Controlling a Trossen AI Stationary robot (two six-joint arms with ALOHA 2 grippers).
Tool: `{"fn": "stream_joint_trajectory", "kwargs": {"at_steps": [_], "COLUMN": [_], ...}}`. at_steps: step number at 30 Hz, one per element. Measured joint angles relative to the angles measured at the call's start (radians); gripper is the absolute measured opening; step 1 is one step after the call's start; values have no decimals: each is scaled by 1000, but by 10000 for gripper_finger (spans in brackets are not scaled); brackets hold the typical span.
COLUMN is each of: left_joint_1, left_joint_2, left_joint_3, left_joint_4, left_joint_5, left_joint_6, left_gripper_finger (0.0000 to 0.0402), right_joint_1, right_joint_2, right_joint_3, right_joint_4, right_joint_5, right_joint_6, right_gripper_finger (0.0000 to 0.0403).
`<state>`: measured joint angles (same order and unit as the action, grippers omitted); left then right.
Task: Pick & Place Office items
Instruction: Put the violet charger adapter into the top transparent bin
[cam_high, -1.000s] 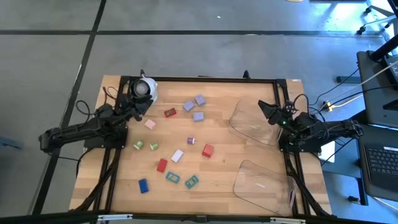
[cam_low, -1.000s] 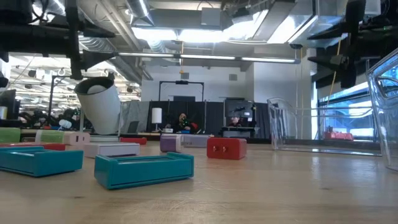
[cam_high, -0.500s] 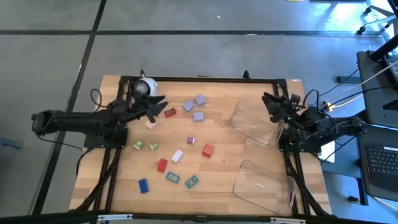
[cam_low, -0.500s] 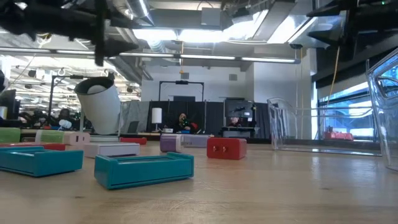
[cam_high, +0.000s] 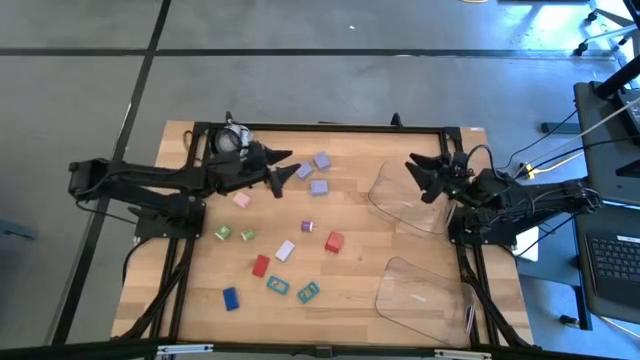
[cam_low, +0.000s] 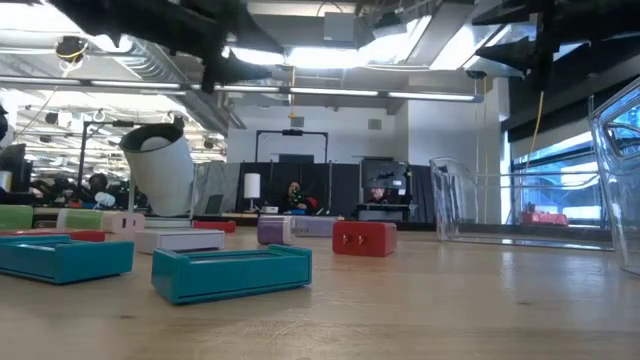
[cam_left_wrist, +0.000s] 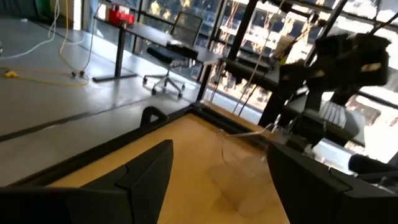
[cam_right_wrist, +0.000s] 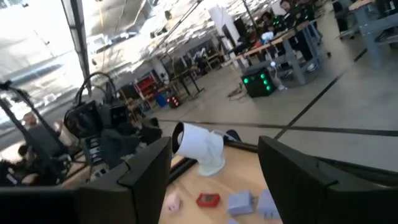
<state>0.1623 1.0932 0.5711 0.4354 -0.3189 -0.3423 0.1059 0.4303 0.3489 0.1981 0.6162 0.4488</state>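
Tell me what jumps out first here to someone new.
The left gripper and right gripper, both open and empty, reach in over the table from opposite sides. Between them lie the scattered office items; two clear trays sit on the right, a white roll far left.

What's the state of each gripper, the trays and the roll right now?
Left gripper: open, empty, above the table.
Right gripper: open, empty, at the far tray's edge.
Far clear plastic tray: empty.
Near clear plastic tray: empty.
White round roll-like object: standing tilted on the table.
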Motion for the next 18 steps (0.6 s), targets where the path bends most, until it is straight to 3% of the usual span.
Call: {"fn": "stream_joint_trajectory", "kwargs": {"at_steps": [10,15,18], "left_joint_1": [-36,-81,-126], "left_joint_2": [264,343,391], "left_joint_3": [173,205,205], "left_joint_4": [-268,-362,-372], "left_joint_5": [204,371,394], "left_joint_6": [91,124,189], "left_gripper_finger": [258,258,258], "right_joint_1": [0,0,0], "right_joint_2": [44,44,44], "right_joint_3": [67,68,68], "right_joint_4": [-152,-175,-196], "right_joint_5": [-41,-59,-62], "right_joint_6": [-12,-14,-16], "right_gripper_finger": [242,242,242]}}
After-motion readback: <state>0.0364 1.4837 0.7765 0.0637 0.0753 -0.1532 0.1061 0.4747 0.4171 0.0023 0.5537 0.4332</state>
